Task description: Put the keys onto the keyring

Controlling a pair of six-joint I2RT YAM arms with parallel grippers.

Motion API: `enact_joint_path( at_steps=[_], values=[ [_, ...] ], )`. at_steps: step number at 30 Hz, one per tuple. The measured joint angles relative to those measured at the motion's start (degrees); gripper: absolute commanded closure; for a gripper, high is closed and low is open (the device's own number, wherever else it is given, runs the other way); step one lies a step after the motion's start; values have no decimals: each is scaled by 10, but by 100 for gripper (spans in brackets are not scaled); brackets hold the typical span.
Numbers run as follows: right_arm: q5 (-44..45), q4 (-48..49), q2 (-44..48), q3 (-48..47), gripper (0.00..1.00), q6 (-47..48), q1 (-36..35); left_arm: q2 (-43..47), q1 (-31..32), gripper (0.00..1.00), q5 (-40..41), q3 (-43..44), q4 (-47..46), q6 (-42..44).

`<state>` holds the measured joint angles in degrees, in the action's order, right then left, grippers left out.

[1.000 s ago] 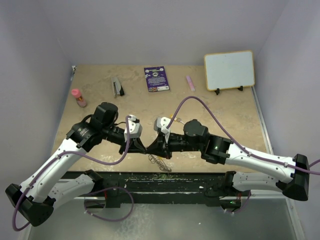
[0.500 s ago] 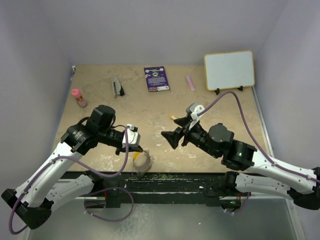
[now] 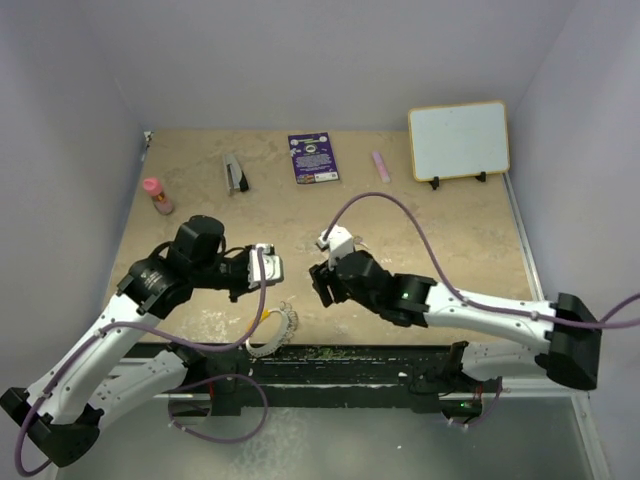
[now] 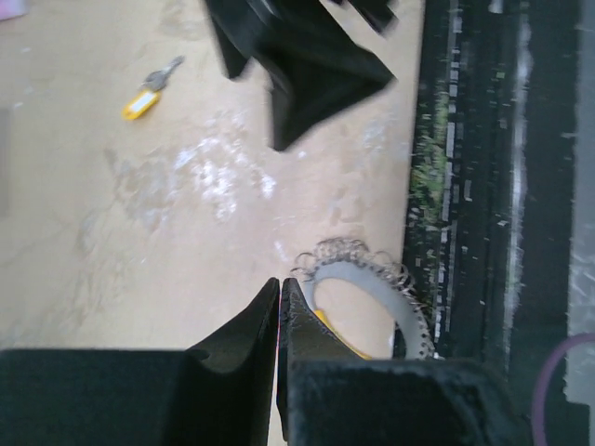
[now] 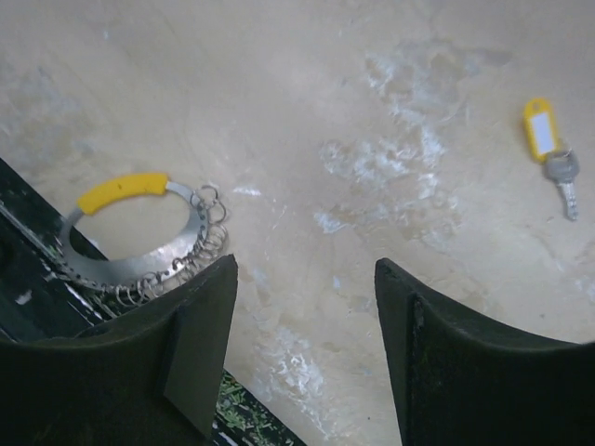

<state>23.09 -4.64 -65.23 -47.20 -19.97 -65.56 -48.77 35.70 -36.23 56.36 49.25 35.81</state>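
The left end effector (image 4: 280,284) has its black fingers pressed together, with nothing to be seen between the tips. One finger hides part of the keyring (image 4: 372,282), a flat grey crescent with a yellow segment and a fringe of fine wire loops. It lies at six o'clock on the table (image 3: 450,220), by the near edge. The right end effector (image 5: 307,269) is spread above the scuffed table. One key (image 5: 541,130) with a yellow tag lies at its two o'clock. Print on the purple card (image 3: 313,157) is too small to read.
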Motion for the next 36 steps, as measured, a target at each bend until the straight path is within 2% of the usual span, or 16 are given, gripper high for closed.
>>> enact_joint_path(
  at_steps=[5, 7, 8, 9, 10, 16, 20, 23, 30, 36],
  values=[
    [-54, 16, -119, -2, 43, -20, 0, 33, 0, 69, 123, 0, -47, -62],
    [-75, 17, -175, -14, 46, -37, 0, 51, -2, 42, 179, -2, -69, -92],
    [-79, 16, -192, -20, 46, -42, 0, 57, -5, 21, 193, -3, -76, -96],
    [-81, 10, -210, -32, 46, -50, 0, 64, -9, 7, 209, -8, -85, -106],
    [-83, 2, -233, -50, 46, -58, 0, 71, -14, 3, 221, -14, -91, -117],
    [-83, -4, -310, -150, 59, -80, 0, 97, -39, 2, 277, -54, -118, -142],
    [-83, -32, -349, -214, 62, -95, 0, 99, -45, 2, 295, -57, -126, -144],
    [-93, -57, -391, -264, 68, -106, 0, 101, -47, 2, 307, -57, -132, -144],
    [-114, -107, -449, -287, 68, -139, -1, 108, -48, 2, 316, -57, -140, -144],
    [-126, -124, -453, -286, 66, -160, -2, 110, -49, 2, 318, -59, -141, -144]
  ],
)
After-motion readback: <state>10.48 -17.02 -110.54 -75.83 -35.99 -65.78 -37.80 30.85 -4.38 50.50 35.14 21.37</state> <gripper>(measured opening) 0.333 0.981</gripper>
